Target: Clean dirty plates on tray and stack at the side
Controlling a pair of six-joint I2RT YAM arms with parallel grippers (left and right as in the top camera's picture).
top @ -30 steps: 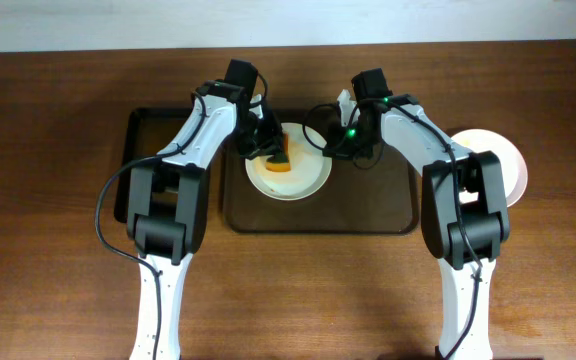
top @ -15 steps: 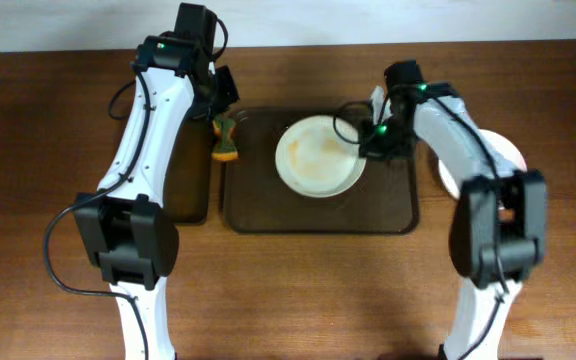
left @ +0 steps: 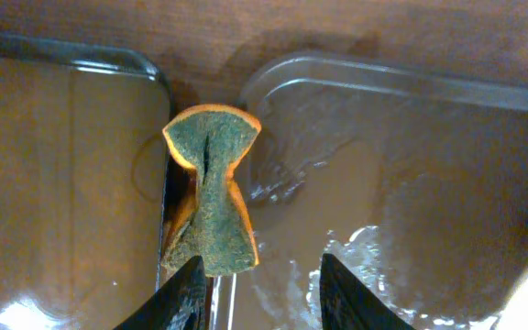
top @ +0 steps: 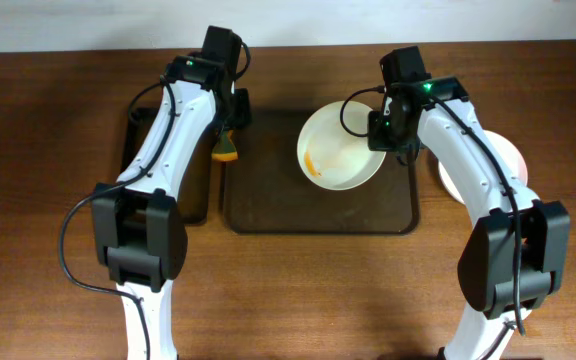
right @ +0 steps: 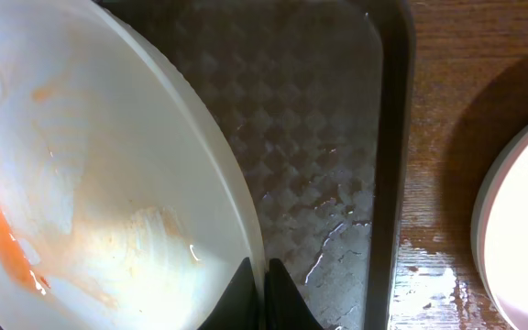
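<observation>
Furthest left, the black tray (top: 196, 198) sits on the counter (top: 48, 280). A green-and-orange sponge (left: 209, 197) lies over the seam between it and the brown tray (top: 318, 210), with the left gripper (left: 262, 275) just behind it, fingers apart. A smeared plate (top: 340, 150) is tilted over the brown tray's far right part, its rim clamped by the right gripper (right: 262, 291). A second plate (right: 525, 229) rests on the counter beyond the tray's right edge.

The overhead camera looks down at a slant from well above the table (top: 48, 250). Each wrist camera looks down close on the tray (top: 268, 205), the left at its left rim, the right at its right rim; overhead shows both.
</observation>
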